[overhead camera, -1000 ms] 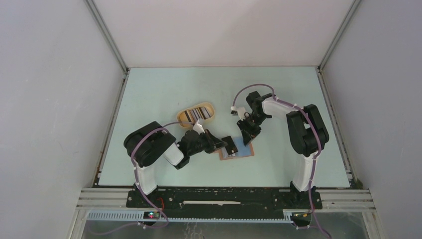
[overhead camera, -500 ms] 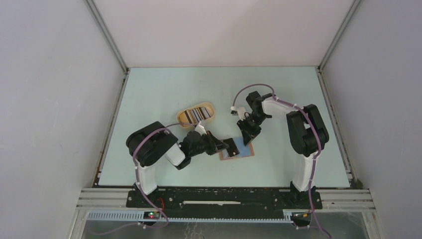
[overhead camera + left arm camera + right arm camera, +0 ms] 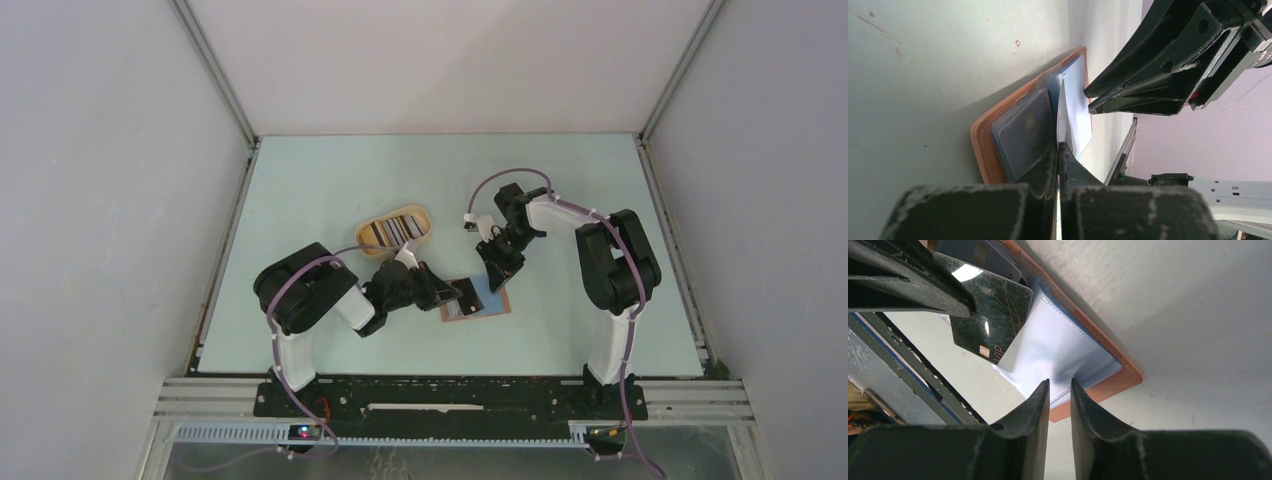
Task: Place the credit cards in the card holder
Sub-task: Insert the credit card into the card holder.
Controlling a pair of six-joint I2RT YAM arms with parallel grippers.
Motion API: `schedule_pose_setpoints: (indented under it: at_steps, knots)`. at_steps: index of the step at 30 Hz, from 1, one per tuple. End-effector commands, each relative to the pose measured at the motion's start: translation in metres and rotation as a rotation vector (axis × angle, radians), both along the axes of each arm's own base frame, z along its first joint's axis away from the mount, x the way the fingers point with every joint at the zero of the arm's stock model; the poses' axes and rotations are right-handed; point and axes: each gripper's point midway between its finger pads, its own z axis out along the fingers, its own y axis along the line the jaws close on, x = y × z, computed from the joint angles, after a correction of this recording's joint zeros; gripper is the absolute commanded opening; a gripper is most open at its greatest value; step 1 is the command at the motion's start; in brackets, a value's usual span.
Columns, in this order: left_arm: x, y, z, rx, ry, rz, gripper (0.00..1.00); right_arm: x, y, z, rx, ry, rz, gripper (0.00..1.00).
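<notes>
Left gripper (image 3: 1058,150) with dark card (image 3: 990,315) now closer over card holder (image 3: 982,145)

A robotics lab cell, no doubt about it: a pale tabletop (image 3: 330,180) was boxed in by blank white panels (image 3: 100,200) on aluminium framing (image 3: 215,75). The left arm (image 3: 300,300) and right arm (image 3: 615,260) were bolted to a black rail (image 3: 450,397) at the near edge. Purple cables (image 3: 510,178) looped along them, down to the left end effector (image 3: 468,295) and right end effector (image 3: 497,278). A small circuit board (image 3: 305,432) with lit LEDs sat below the rail.
</notes>
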Motion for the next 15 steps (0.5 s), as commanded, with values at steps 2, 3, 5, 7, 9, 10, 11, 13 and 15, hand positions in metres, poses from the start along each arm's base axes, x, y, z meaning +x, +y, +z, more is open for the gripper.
schedule_pose_setpoints:
  at_steps: [2, 3, 5, 7, 9, 10, 11, 13, 15]
  knots:
    - [-0.0031, -0.0036, -0.0042, 0.026, 0.024, -0.026, 0.0, 0.004, 0.0043, 0.0003, -0.006, -0.011, 0.013, 0.3]
    - [-0.0036, -0.0035, -0.0041, 0.027, 0.026, -0.028, 0.0, 0.0045, 0.0045, 0.0009, -0.005, -0.014, 0.013, 0.3]
    - [-0.0052, -0.0035, -0.0049, 0.03, 0.033, -0.034, 0.0, 0.0042, 0.0047, 0.0004, -0.008, -0.014, 0.015, 0.3]
    - [-0.0063, -0.0046, -0.0054, 0.026, 0.04, -0.041, 0.01, 0.0044, 0.0045, 0.0002, -0.008, -0.015, 0.015, 0.3]
    - [-0.0072, -0.0054, -0.0053, 0.022, 0.045, -0.047, 0.01, 0.0042, 0.0046, 0.0003, -0.01, -0.016, 0.016, 0.3]
    - [-0.0073, -0.0057, -0.0051, 0.022, 0.047, -0.049, 0.01, 0.004, 0.0043, -0.0002, -0.012, -0.015, 0.016, 0.3]
    - [-0.0077, -0.006, -0.0051, 0.022, 0.048, -0.052, 0.01, 0.0044, 0.0044, 0.0001, -0.011, -0.017, 0.016, 0.3]
    - [-0.0082, -0.0066, -0.0054, 0.023, 0.051, -0.056, 0.01, 0.0044, 0.0041, -0.0002, -0.013, -0.017, 0.016, 0.3]
    - [-0.0084, -0.0075, -0.0054, 0.022, 0.053, -0.061, 0.01, 0.0044, 0.0038, -0.0007, -0.015, -0.017, 0.016, 0.31]
